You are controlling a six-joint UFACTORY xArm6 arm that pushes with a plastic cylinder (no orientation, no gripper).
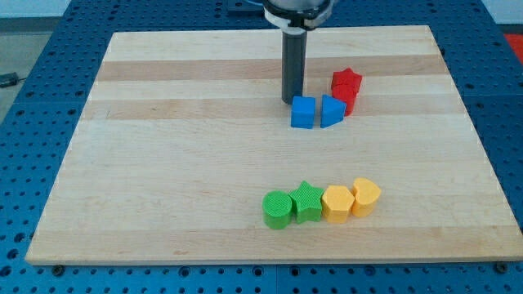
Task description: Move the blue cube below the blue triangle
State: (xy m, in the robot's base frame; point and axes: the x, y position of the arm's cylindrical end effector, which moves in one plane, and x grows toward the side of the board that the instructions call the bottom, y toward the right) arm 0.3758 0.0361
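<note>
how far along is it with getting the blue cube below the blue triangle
Done: my tip has reached the blue cube and sits just above it, toward the view's top. In hand: the push looks barely begun, since the cube sits level with the blue triangle, on its left. Left: sliding the cube down and to the right until it lies under the triangle, without disturbing the red blocks behind.

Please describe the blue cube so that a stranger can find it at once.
On the wooden board, look at the small red and blue cluster near the view's top. The blue cube is its leftmost block, just below my tip; it is square, unlike the blue triangle beside it.
</note>
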